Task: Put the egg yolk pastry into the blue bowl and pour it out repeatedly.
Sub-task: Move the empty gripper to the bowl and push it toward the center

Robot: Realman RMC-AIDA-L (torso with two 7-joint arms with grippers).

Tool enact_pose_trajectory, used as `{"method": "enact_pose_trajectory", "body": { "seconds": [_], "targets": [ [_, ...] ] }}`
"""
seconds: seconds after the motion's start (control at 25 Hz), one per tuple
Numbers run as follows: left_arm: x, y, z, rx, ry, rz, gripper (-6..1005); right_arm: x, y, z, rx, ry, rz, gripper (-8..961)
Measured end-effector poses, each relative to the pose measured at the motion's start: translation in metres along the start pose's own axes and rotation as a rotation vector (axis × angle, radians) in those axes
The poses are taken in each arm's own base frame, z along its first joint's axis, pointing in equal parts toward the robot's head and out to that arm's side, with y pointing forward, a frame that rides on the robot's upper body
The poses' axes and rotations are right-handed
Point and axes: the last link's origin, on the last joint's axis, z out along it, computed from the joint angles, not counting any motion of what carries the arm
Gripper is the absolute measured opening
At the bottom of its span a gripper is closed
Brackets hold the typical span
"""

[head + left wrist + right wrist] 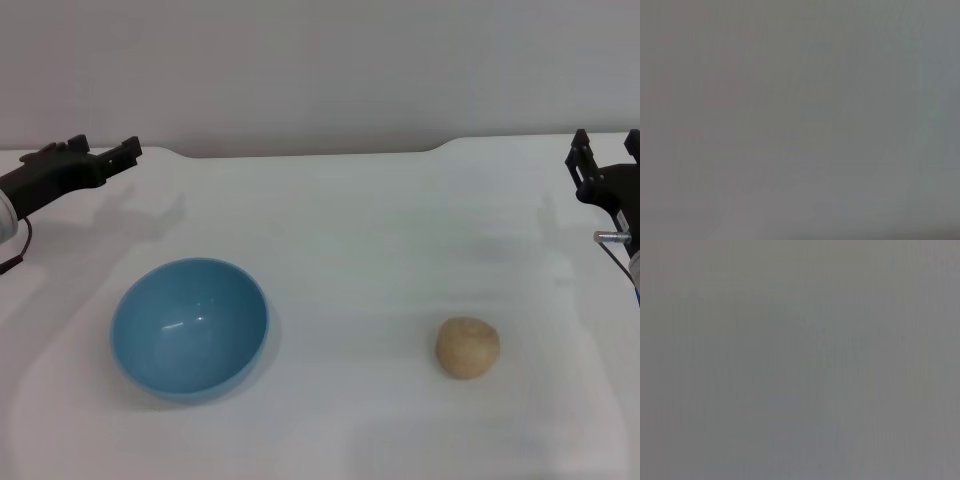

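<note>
Glossy round blue bowl (189,327) empty; matte creased egg yolk pastry (467,347) apart; left gripper (105,146) spread wide, right gripper (606,152) part open.

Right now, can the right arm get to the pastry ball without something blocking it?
Probably yes. The pastry ball lies alone on the white table, on the right arm's side, with nothing between it and the right hand. The blue bowl sits far off.

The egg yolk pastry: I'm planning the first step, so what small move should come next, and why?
Probably bring the right end effector down over the egg yolk pastry. It lies on the table on that arm's side, apart from the empty blue bowl, and both arms hang back at the edges.
</note>
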Motion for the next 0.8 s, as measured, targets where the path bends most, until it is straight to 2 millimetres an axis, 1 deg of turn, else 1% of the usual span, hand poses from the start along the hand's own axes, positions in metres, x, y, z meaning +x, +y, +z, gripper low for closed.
{"method": "enact_pose_trajectory", "body": {
  "seconds": [0.24,0.4,0.56,0.8],
  "targets": [
    [0.009,-0.008,-0.006,-0.05,-0.065,-0.051,844,0.0,0.0,0.0,0.002,0.0,0.002,605],
    [0.022,-0.017,-0.015,-0.08,-0.054,-0.088,843,0.0,-0.001,0.0,0.004,0.001,0.002,604],
    [0.03,-0.022,-0.018,-0.083,-0.051,-0.089,843,0.0,-0.001,0.0,0.008,0.0,0.004,603],
    [0.031,-0.027,-0.025,-0.111,-0.125,-0.026,843,0.0,-0.001,0.0,0.007,0.0,0.003,604]
  ]
}}
